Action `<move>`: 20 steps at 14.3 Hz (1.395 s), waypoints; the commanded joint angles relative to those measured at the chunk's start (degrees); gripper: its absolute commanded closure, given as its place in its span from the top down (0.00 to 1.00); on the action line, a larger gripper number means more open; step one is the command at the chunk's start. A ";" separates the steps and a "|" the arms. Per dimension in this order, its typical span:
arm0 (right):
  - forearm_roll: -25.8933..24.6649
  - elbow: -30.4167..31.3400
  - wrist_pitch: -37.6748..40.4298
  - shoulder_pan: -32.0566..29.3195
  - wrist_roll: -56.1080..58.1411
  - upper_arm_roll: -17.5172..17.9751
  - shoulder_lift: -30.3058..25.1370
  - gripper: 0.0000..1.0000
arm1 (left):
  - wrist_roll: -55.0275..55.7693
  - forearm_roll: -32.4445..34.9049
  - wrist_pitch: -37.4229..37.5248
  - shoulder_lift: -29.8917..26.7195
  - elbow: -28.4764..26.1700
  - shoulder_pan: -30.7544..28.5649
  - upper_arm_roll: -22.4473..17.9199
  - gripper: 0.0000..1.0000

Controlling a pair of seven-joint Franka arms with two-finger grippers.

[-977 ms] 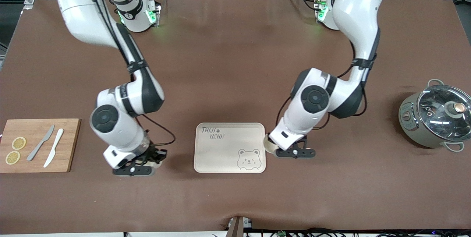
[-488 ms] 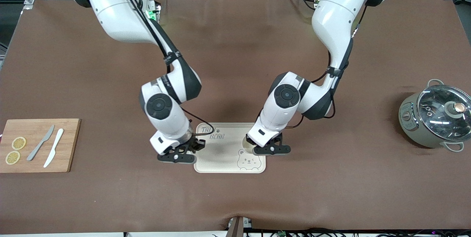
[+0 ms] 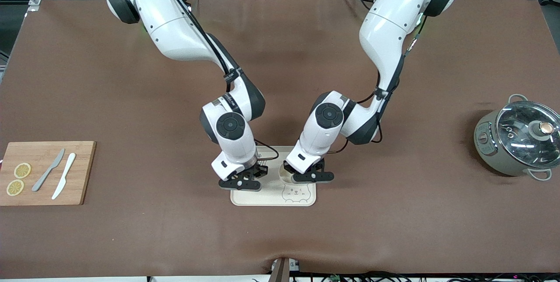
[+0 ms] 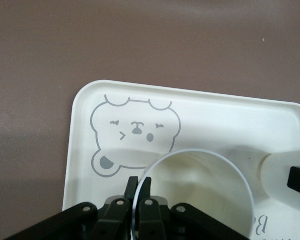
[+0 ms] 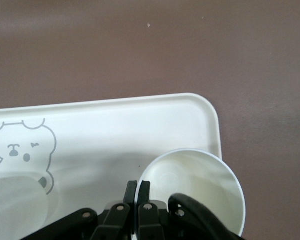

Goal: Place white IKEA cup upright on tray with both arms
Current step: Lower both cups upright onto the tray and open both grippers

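Observation:
Two white cups are in play, both upright with the mouth up. My left gripper (image 3: 302, 174) is shut on the rim of one cup (image 3: 285, 176) over the cream tray (image 3: 271, 197), above the bear drawing. In the left wrist view the fingers (image 4: 139, 186) pinch that cup's rim (image 4: 205, 152) over the tray (image 4: 80, 130). My right gripper (image 3: 251, 177) is shut on the rim of the other cup (image 5: 200, 182), over the tray's end toward the right arm (image 5: 140, 120); that cup is mostly hidden in the front view. I cannot tell whether either cup touches the tray.
A wooden cutting board (image 3: 83, 172) with two knives and lemon slices lies at the right arm's end of the table. A grey pot with a glass lid (image 3: 518, 137) stands at the left arm's end. Brown cloth covers the table.
Both arms have swung inward from either side of the tray to over it, each carrying its cup. The grips have stayed shut.

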State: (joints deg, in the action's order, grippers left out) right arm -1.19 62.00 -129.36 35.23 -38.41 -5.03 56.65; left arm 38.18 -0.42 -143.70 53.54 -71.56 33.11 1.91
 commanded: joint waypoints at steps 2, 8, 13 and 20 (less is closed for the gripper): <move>-1.28 -2.50 0.43 0.63 -1.75 -0.94 1.36 0.18 | 0.93 0.07 -0.18 1.56 1.60 0.55 -0.41 0.00; -1.19 -2.50 0.51 0.37 -1.66 -1.03 0.92 0.86 | 0.84 0.86 0.09 1.48 0.81 0.90 -0.85 0.00; -0.84 -2.59 2.09 -0.86 -1.31 -0.94 -1.54 0.86 | 0.76 0.77 0.26 0.95 0.81 0.91 -1.03 1.00; 1.01 -2.68 6.66 -7.36 -0.44 0.11 -6.55 1.00 | -4.92 0.68 15.89 -6.76 1.43 -6.03 -0.50 1.00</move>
State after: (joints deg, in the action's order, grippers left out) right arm -0.90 58.89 -124.04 30.02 -38.95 -6.15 51.96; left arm 37.13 -0.42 -132.94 51.06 -69.26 30.28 0.96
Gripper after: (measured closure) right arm 0.000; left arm 0.035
